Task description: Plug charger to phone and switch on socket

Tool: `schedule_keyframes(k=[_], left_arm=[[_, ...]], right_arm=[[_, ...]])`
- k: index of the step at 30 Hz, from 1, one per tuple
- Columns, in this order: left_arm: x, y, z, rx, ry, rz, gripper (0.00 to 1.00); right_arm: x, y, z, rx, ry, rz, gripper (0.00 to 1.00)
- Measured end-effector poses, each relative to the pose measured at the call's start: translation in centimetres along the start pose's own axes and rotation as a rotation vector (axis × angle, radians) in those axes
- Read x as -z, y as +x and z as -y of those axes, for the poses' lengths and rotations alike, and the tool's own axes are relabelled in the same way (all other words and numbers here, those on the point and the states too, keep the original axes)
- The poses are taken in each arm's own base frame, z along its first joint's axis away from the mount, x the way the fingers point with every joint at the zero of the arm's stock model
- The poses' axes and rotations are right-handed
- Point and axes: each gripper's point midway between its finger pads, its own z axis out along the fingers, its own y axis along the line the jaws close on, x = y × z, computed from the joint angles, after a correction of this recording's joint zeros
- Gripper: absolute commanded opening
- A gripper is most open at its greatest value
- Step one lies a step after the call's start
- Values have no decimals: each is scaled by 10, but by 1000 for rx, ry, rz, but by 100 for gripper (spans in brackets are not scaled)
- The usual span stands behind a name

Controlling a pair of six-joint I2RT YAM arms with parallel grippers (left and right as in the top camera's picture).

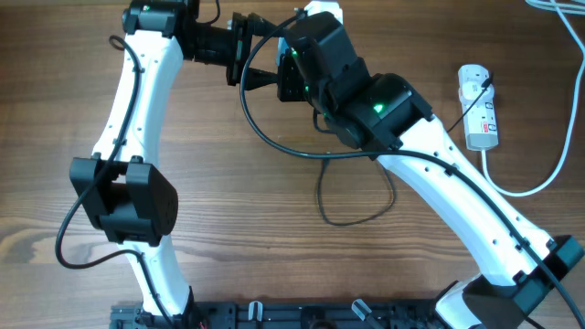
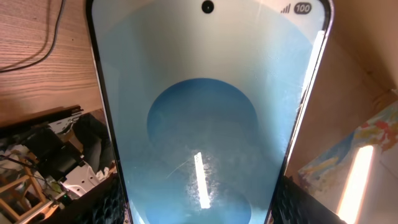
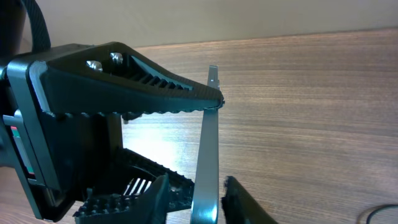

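I am working with the phone (image 2: 205,124), which sits upright between the jaws of my left gripper (image 1: 265,66). That gripper is clamped across the phone's width, with a dark pad at each long side. The pale blue screen fills the left wrist view.

My right gripper (image 3: 202,202) has come up to the same phone. In its wrist view the phone's thin silver edge runs down between its two fingers. Its jaws stand narrow, one on each side of that edge, but I cannot tell whether they press on it.

The charger (image 1: 322,196) lies looped on the table (image 1: 228,210), well away from both sets of jaws. I cannot see its tip. The socket (image 1: 478,108) lies far out to the side of my right gripper, untouched.

I judge the task to be early. The phone is held up, but I see no plug in it. Both the plugging in and the switch seem left to do.

The only writing I can read is "100" in a small pill at the phone's top corner, beside signal bars. The red marks on the socket are too small to read.
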Motion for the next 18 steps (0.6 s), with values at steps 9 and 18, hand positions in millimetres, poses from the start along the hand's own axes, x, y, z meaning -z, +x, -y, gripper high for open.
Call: schedule_keyframes(k=[9, 18], left_arm=[[0, 0, 0, 0, 0, 0, 57], [1, 1, 1, 11, 3, -3, 57]], right_arm=[[0, -2, -1, -2, -4, 7, 20], [0, -3, -1, -3, -4, 10, 15]])
